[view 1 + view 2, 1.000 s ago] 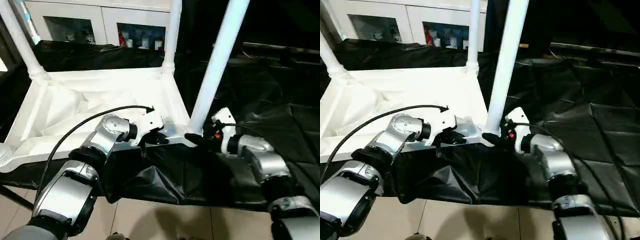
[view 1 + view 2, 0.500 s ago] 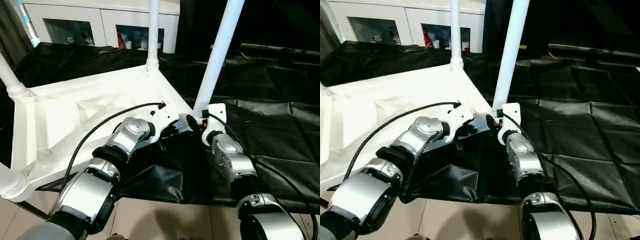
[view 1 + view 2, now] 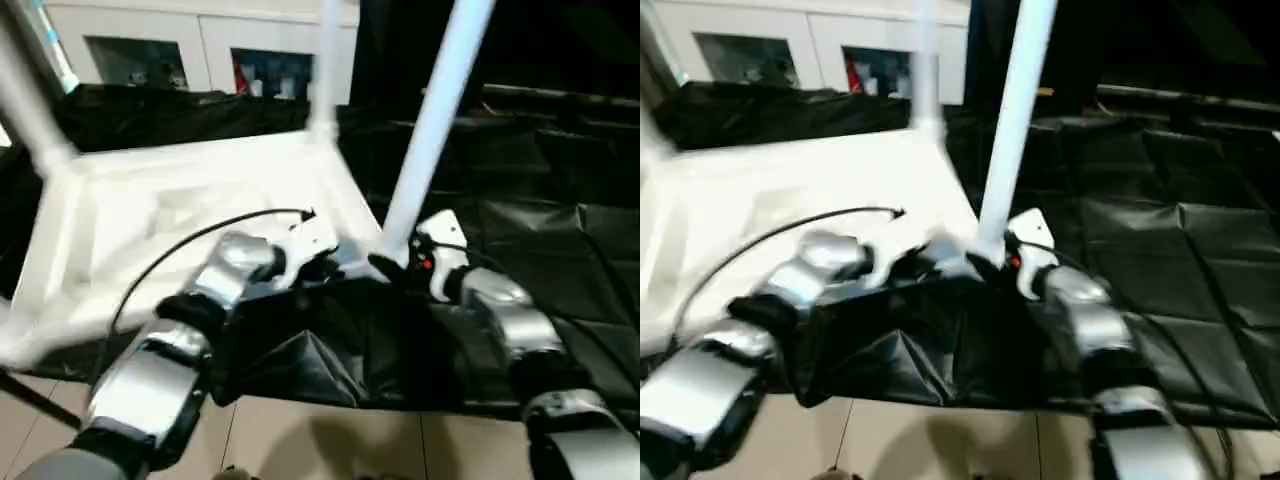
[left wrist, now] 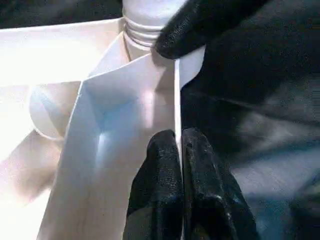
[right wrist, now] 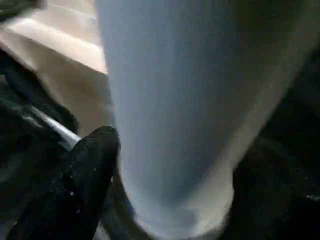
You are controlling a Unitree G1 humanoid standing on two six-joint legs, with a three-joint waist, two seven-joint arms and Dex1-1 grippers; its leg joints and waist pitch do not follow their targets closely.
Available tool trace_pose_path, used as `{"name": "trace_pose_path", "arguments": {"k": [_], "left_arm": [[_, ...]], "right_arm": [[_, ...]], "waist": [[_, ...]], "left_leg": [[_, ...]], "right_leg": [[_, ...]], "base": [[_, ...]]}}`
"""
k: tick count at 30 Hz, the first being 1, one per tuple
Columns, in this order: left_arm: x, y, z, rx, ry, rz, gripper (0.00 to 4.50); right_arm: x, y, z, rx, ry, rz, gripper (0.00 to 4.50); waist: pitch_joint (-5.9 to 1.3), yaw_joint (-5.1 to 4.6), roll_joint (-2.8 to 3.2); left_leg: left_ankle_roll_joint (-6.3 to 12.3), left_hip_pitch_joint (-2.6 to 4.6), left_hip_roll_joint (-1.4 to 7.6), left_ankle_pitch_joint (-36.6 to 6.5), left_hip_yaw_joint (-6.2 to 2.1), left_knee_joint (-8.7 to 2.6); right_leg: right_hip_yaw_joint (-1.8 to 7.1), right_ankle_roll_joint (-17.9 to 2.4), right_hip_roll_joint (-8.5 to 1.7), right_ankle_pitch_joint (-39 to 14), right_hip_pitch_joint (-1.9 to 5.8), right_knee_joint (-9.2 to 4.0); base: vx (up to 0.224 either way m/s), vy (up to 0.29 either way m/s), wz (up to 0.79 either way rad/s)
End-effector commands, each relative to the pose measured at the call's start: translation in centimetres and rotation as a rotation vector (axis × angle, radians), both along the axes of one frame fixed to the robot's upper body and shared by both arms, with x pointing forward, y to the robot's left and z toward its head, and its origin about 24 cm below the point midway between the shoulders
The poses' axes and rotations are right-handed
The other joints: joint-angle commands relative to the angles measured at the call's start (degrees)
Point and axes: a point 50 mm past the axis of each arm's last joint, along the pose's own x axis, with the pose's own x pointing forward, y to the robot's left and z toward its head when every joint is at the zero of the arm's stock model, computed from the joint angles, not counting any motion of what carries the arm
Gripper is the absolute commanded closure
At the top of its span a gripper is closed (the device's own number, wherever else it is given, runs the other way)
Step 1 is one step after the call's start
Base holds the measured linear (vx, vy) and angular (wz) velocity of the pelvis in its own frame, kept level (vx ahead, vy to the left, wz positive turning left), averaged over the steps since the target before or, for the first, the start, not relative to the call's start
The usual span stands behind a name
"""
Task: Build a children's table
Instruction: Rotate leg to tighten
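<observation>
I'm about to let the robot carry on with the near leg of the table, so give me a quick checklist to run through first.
1. Left hand pinched shut on the rim of the tabletop: ok.
2. Near leg standing upright at the near corner: ok.
3. Right hand at the foot of that leg: ok.
4. Right hand actually clamped on the leg: cannot tell.
5. Leg fully seated in its socket: cannot tell.
6. Black cover clear of the corner: cannot tell.

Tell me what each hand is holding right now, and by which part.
The left hand pinches the white plastic tabletop by its thin rim. The right hand sits at the near white tube leg's base; a grip cannot be told.
</observation>
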Motion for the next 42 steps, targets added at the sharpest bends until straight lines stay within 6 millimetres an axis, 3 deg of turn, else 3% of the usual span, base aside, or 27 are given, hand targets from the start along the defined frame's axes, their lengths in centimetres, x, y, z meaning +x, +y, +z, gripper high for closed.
{"name": "trace_pose_path", "arguments": {"k": [1,7,10,11,17,23,25,30,31,33,35,36,37,39,40,42], "left_arm": [[-1.2,0.2,-1.5,0.016,0.071,-0.059,4.5],[-1.4,1.3,-1.2,0.01,0.092,-0.098,4.5],[-1.3,1.4,-1.3,0.017,0.09,-0.091,4.5],[-1.3,1.4,-1.4,0.019,0.089,-0.089,4.5],[-1.3,1.4,-1.5,0.025,0.082,-0.07,4.5],[-0.9,1.3,-1.5,0.026,0.068,-0.01,4.5],[-0.4,0.4,-1.3,0.004,0.046,0.05,4.5],[0.4,-1.5,-1.2,-0.015,0.003,0.184,4.5],[0.6,-3.0,-1.3,-0.025,-0.012,0.265,4.5],[0.4,-4.8,-1.4,-0.03,-0.019,0.298,4.5],[-0.3,-6.6,-1.7,-0.028,-0.013,0.255,4.5],[-0.4,-7.0,-1.7,-0.026,-0.012,0.242,4.5],[-0.5,-7.2,-1.7,-0.026,-0.014,0.233,4.5],[-0.8,-7.7,-1.7,-0.024,-0.02,0.196,4.5],[-0.9,-7.8,-1.8,-0.019,-0.023,0.179,4.5],[-0.7,-7.3,-1.9,-0.01,-0.025,0.187,4.5]], "right_arm": [[-0.1,-0.5,0.6,0.012,-0.004,0.047,0.72],[-0.6,-0.6,0.9,0.023,0.022,0.151,0.72],[-0.8,-0.3,0.5,0.01,0.035,0.173,1.08],[-1.0,-0.2,0.3,0.004,0.041,0.185,1.14],[-1.4,0.1,-0.1,0.006,0.06,0.206,1.69],[-1.6,0.4,-1.0,0.038,0.092,0.133,1.75],[-1.5,1.0,-1.7,0.101,0.101,0.007,1.76],[-1.2,2.2,-3.0,0.117,0.135,-0.205,1.76],[-0.7,2.6,-3.7,0.094,0.158,-0.366,1.77],[-0.3,2.9,-4.3,0.086,0.195,-0.524,1.77],[0.2,3.9,-4.0,0.053,0.168,-0.559,1.77],[0.3,4.2,-3.8,0.04,0.15,-0.553,1.77],[0.4,4.4,-3.7,0.026,0.133,-0.544,1.77],[0.5,5.3,-3.2,0.005,0.092,-0.478,1.77],[0.5,5.8,-2.8,0.02,0.073,-0.433,1.21],[0.7,5.9,-2.5,0.03,0.052,-0.412,1.07]], "waist": [[-3.07,0.24,-0.35],[-3.13,0.74,-0.52],[-3.11,0.98,-0.51],[-3.13,0.98,-0.89],[-3.1,1.14,-0.78],[-2.97,1.16,-0.79],[-2.83,0.96,-0.87],[-2.77,0.73,-0.88],[-2.75,0.65,-0.82],[-2.73,0.26,-0.75],[-2.65,0.17,-0.74],[-2.7,0.22,-0.08],[-2.79,0.12,-0.5],[-2.86,0.21,-0.46],[-2.89,0.22,-0.54],[-2.91,0.22,-0.5]], "left_leg": [[5.79,0.05,1.47,-9.58,0.25,-3.11],[6.02,0.09,1.45,-8.85,0.52,-2.88],[5.45,0.15,1.46,-9.09,0.52,-2.94],[5.28,0.11,1.41,-9.05,0.53,-2.93],[5.22,0.1,1.36,-8.79,0.52,-2.93],[4.64,0.18,1.32,-9.69,0.49,-3.08],[3.52,0.25,1.25,-11.52,0.33,-3.33],[2.02,0.52,1.13,-12.44,0.2,-3.58],[1.77,0.56,1.11,-12.76,0.2,-3.61],[0.66,0.79,0.99,-13.89,0.09,-3.72],[0.98,0.73,0.96,-14.35,0.12,-3.74],[1.0,0.75,0.9,-14.56,0.08,-3.71],[1.41,0.64,0.84,-14.68,0.17,-3.66],[2.06,0.64,0.8,-14.54,0.22,-3.63],[2.43,0.44,0.81,-14.22,0.14,-3.69],[2.72,0.37,0.82,-14.09,0.15,-3.66]], "right_leg": [[2.23,-14.55,-3.27,-6.25,3.16,-3.51],[2.2,-15.29,-3.38,-5.15,3.19,-3.26],[2.23,-14.81,-3.43,-6.3,3.1,-3.36],[2.23,-14.47,-3.41,-6.67,3.15,-3.38],[2.26,-13.92,-3.43,-7.49,3.1,-3.44],[2.3,-13.14,-3.46,-9.75,2.98,-3.73],[2.37,-11.82,-3.62,-14.3,2.84,-4.23],[2.5,-10.37,-3.53,-16.99,2.5,-4.59],[2.5,-10.07,-3.5,-17.61,2.43,-4.67],[2.42,-9.69,-3.52,-19.91,2.22,-4.93],[2.41,-9.43,-3.51,-19.93,2.13,-5.15],[2.42,-9.36,-3.48,-19.54,2.15,-5.14],[2.42,-9.19,-3.38,-18.4,2.23,-5.2],[2.42,-9.2,-3.3,-16.93,2.29,-5.12],[2.38,-9.22,-3.37,-16.44,2.51,-4.99],[2.33,-9.3,-3.38,-16.2,2.54,-4.98]], "base": [[0.0,0.0,0.0],[0.0,0.0,0.0],[0.0,0.0,0.0],[0.0,0.0,0.0],[0.0,0.0,0.0],[0.0,0.0,0.0],[0.0,0.0,0.0],[0.0,0.0,0.0],[0.0,0.0,0.0],[0.0,0.0,0.0],[0.0,0.0,0.0],[0.0,0.0,0.0],[0.0,0.0,0.0],[0.0,0.0,0.0],[0.0,0.0,0.0],[0.0,0.0,0.0]]}}
